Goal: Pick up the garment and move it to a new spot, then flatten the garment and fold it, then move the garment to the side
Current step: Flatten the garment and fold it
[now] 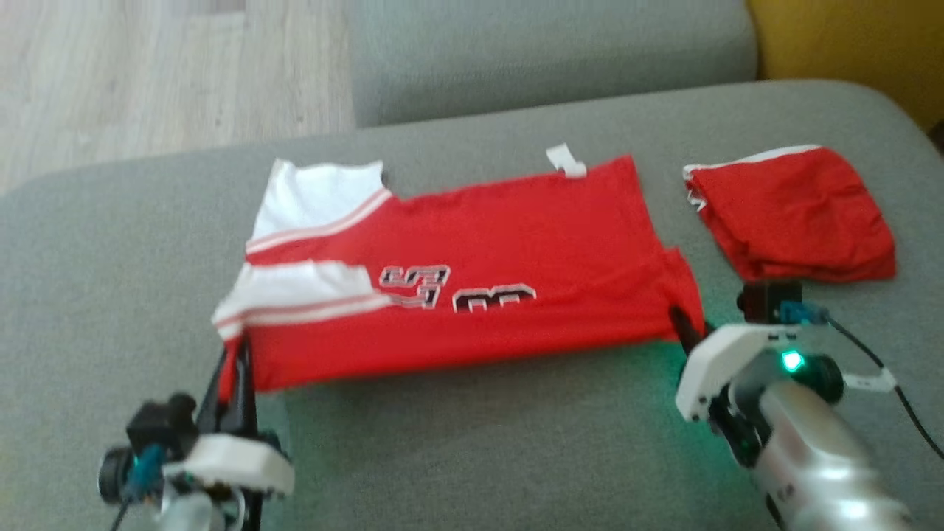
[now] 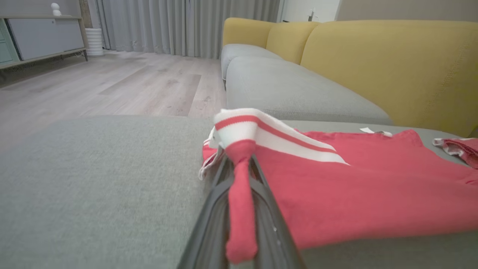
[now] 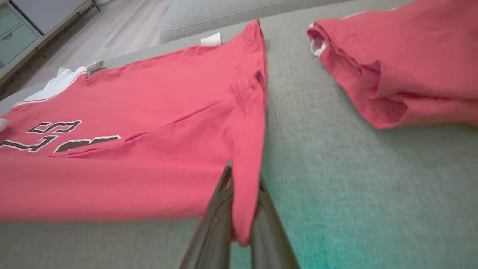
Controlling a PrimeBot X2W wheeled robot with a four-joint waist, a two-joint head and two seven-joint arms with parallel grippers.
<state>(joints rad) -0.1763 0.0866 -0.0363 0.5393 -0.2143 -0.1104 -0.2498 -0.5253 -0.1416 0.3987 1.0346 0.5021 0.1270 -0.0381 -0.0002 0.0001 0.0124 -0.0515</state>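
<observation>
Head view is showing the garment (image 1: 472, 251), a red jersey with white striped sleeves and dark lettering. It is lying spread across the middle of the grey sofa cushion (image 1: 472, 450), with its long side running left to right. A white label (image 1: 566, 161) is sticking out at its far edge.

The left end effector (image 1: 234, 369) is sitting at the lower left, its two dark fingers pinching the garment's near left corner just below the striped sleeve. In the left wrist view a strip of red cloth is running down between those fingers, and the white sleeve is bunching up at their tips.

The right end effector (image 1: 682, 328) is reaching in from the lower right and is clamping the near right corner. A green light (image 1: 791, 361) is glowing on its wrist and tinting the cushion beneath. In the right wrist view a fold of red fabric is hanging between the fingers, and the near edge appears to be lifting a little off the cushion.

A second red garment (image 1: 796, 214) is lying folded on the same cushion, to the right of the jersey and apart from it. Beyond the cushion, a wooden floor (image 1: 147, 66) is showing at the upper left and a yellow backrest (image 1: 848, 37) at the upper right.
</observation>
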